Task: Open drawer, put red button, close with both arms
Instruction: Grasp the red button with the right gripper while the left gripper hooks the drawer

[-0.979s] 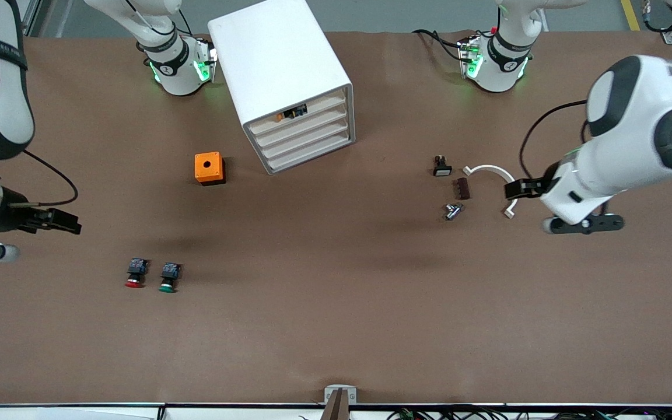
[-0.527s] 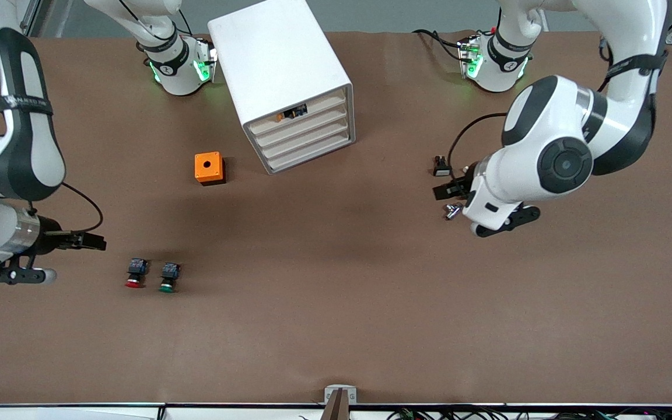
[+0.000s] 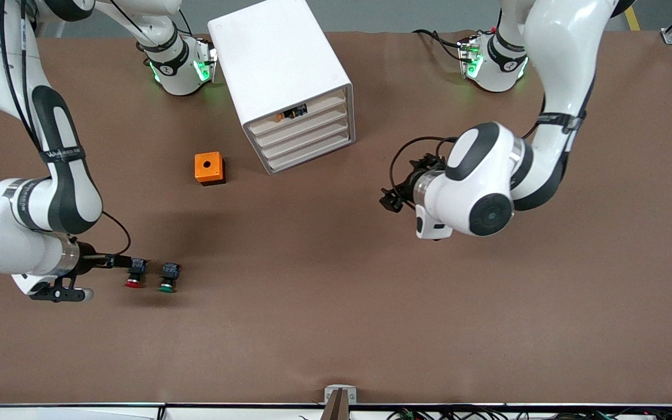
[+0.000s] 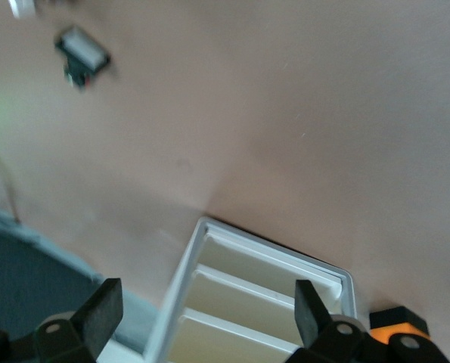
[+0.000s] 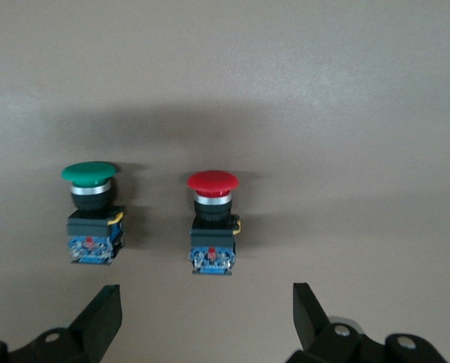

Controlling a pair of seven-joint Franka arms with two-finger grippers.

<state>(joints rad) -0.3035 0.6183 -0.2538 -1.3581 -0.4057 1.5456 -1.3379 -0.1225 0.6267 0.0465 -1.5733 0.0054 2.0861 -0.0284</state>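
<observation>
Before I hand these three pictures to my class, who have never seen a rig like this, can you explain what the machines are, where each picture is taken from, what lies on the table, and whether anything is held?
Two white jointed robot arms stand at a brown table. The wide picture comes from a high camera facing them. The other two come from cameras on the arms' wrists, looking past their two black fingers.

On the table stands a white cabinet with four drawers; its top drawer has a dark notch. An orange box sits beside the cabinet. Nearer the front camera lie a red button and a green button, side by side.

The right gripper is open, still well above the red button, holding nothing. The left gripper is open and empty too, over the table, facing the cabinet's drawers.
</observation>
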